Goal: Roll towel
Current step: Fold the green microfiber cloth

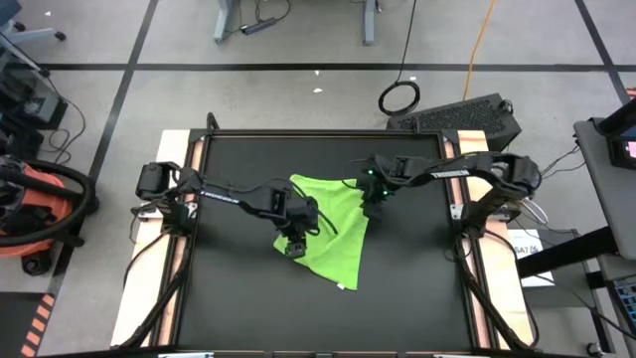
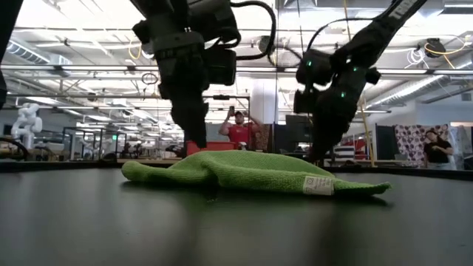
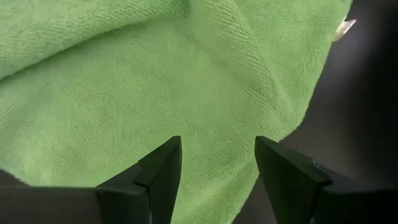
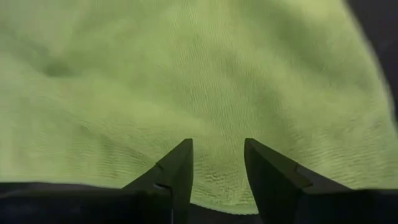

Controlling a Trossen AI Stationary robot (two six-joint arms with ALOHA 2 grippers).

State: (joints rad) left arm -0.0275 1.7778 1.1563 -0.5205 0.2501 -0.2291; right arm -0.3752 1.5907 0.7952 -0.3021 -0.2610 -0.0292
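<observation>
The lime-green towel (image 1: 336, 237) lies crumpled in a rough triangle on the middle of the black tabletop, its white label (image 2: 319, 185) at the near corner. My left gripper (image 1: 291, 247) stands open at the towel's left edge, pointing steeply down, and the left wrist view shows cloth (image 3: 155, 81) beyond its fingers. At the far right corner my right gripper (image 1: 375, 211) is also open and also slants down. Its fingers stand over the cloth. My left gripper (image 3: 217, 162) has its fingertips low over the towel's left edge; whether they touch the cloth I cannot tell. My right gripper (image 4: 217, 162) has its fingertips down at the towel's far right corner; whether they touch it I cannot tell.
Bare black tabletop (image 1: 248, 308) surrounds the towel on all sides, bounded by wooden side rails (image 1: 159, 278). In the low view, people (image 2: 238, 129) stand in the room beyond the far edge.
</observation>
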